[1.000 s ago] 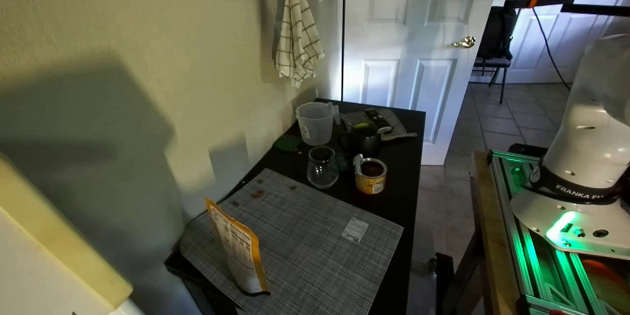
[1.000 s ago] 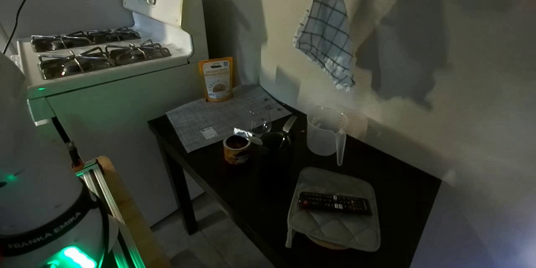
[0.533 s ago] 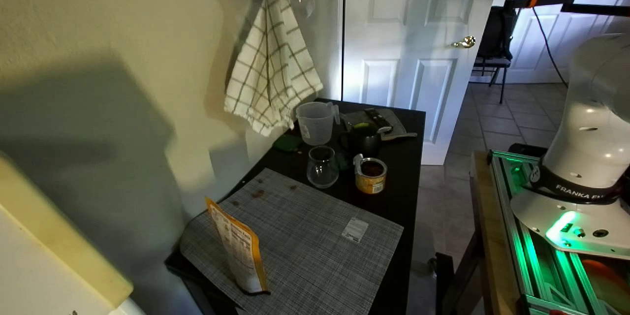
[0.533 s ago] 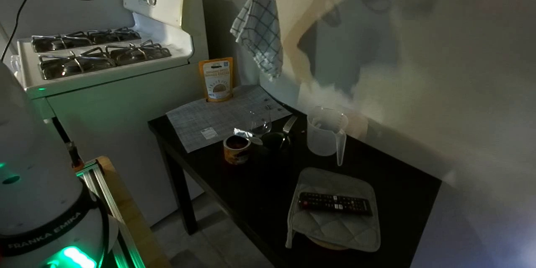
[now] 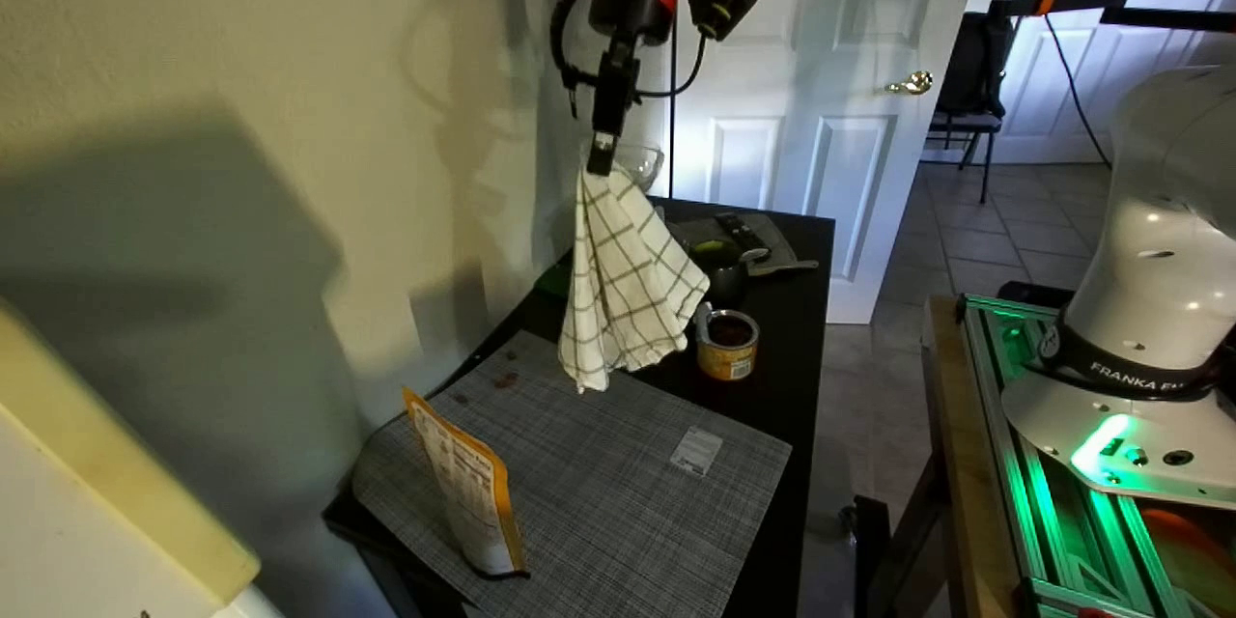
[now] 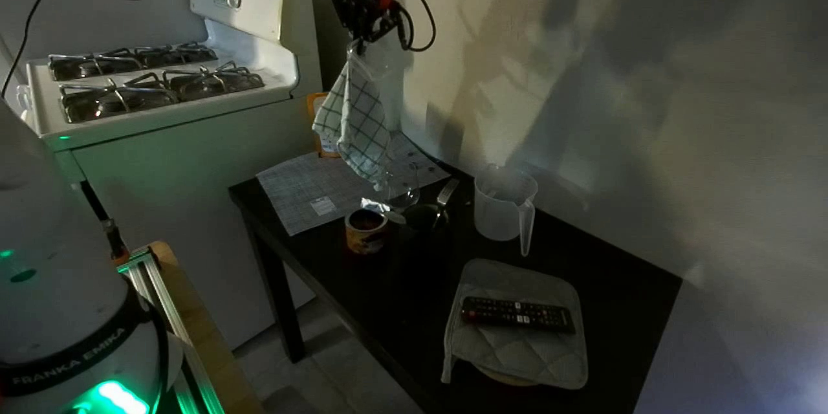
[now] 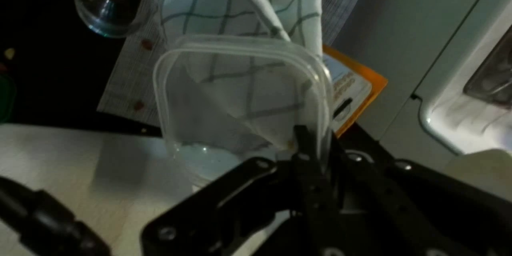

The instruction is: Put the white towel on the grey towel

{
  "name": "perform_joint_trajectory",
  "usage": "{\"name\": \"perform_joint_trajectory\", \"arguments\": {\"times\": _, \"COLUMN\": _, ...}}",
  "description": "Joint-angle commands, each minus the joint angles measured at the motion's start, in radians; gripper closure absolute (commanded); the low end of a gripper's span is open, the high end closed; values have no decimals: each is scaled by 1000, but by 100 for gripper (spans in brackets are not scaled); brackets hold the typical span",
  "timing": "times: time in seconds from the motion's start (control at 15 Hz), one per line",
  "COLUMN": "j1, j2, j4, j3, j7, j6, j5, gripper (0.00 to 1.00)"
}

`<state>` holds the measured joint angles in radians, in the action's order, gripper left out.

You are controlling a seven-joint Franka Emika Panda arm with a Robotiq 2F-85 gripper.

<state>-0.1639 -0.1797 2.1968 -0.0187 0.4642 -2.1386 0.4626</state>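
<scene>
White towel (image 5: pixel 626 285) and clear container (image 7: pixel 242 96) are being grasped by the pincer (image 5: pixel 601 160) and lowered toward the grey towel (image 5: pixel 608 492), so placement is presumably being approached.

The white towel (image 5: pixel 628 280) fills the space straight below the fingers (image 5: pixel 601 154), and a clear container (image 7: pixel 240 44) shows right at them. Below and left of the fingers in an exterior view, an upright pouch (image 5: pixel 473 492) obstructs one end of the grey towel (image 5: pixel 618 502); right of the pouch, a broad stretch of that cloth lies open. Below and right, a tin (image 5: pixel 727 360) and a dark mug (image 5: pixel 726 285) crowd the surface (image 5: pixel 787 328). A glass (image 7: pixel 110 4) stands under the fingers, near the hanging hem; whether they touch cannot be told. Left, the wall (image 5: pixel 338 68) bars the way; to the fingers' right, above tin and mug, the air is free.
</scene>
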Motion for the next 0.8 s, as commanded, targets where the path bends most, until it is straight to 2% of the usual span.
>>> {"name": "perform_joint_trajectory", "arguments": {"times": 0.0, "j1": -4, "j2": 81, "j4": -31, "j3": 12, "j7": 114, "j6": 132, "j5": 54, "gripper": 98}}
{"name": "perform_joint_trajectory", "arguments": {"times": 0.33, "j1": 39, "j2": 210, "j4": -95, "j3": 35, "j7": 124, "j6": 253, "j5": -7, "gripper": 98}}
{"name": "perform_joint_trajectory", "arguments": {"times": 0.4, "j1": 32, "j2": 156, "j4": -45, "j3": 53, "j7": 105, "j6": 188, "j5": 12, "gripper": 90}}
{"name": "perform_joint_trajectory", "arguments": {"times": 0.53, "j1": 50, "j2": 196, "j4": -68, "j3": 54, "j7": 114, "j6": 215, "j5": 9, "gripper": 90}}
{"name": "perform_joint_trajectory", "arguments": {"times": 0.6, "j1": 56, "j2": 206, "j4": -76, "j3": 54, "j7": 118, "j6": 221, "j5": 9, "gripper": 98}}
{"name": "perform_joint_trajectory", "arguments": {"times": 0.67, "j1": 55, "j2": 225, "j4": -85, "j3": 59, "j7": 73, "j6": 188, "j5": 33, "gripper": 98}}
{"name": "perform_joint_trajectory", "arguments": {"times": 0.73, "j1": 46, "j2": 247, "j4": -86, "j3": 73, "j7": 9, "j6": 105, "j5": 67, "gripper": 98}}
